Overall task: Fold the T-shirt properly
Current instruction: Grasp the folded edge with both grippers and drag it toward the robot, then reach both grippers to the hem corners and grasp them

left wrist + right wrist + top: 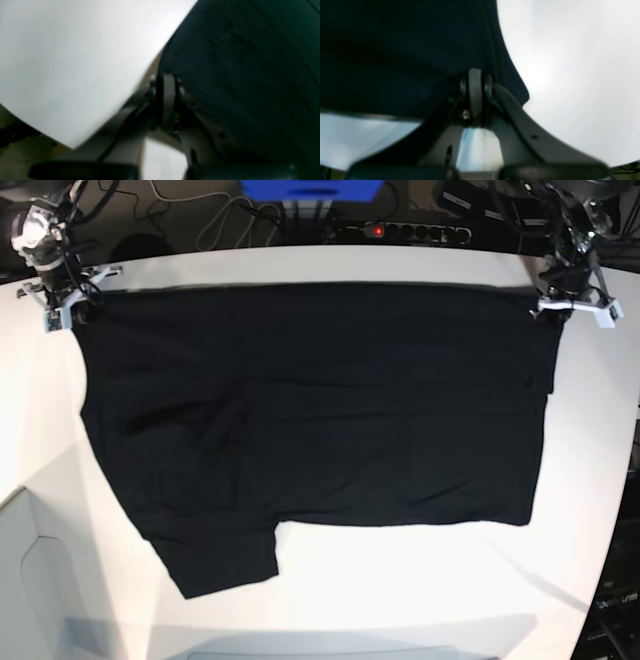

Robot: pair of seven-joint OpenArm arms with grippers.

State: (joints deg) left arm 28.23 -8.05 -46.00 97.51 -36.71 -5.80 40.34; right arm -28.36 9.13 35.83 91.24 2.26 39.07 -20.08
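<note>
The black T-shirt (320, 410) lies partly on the white table (420, 580), its far edge held up and pulled straight between both grippers. One sleeve juts toward the front left; no print shows. At the far right corner of the base view, my left gripper (557, 308) is shut on the shirt's corner. In the left wrist view its fingertips (167, 80) are pinched together at the edge of the dark cloth (250, 75). At the far left corner my right gripper (72, 308) is shut on the cloth as well. The right wrist view shows that gripper (475, 75) closed on the black fabric (395, 50).
Behind the table's far edge sit a power strip (400, 230) with a red light, a blue box (310, 190) and loose cables. The table's front left corner curves away toward a pale lower surface (30, 580).
</note>
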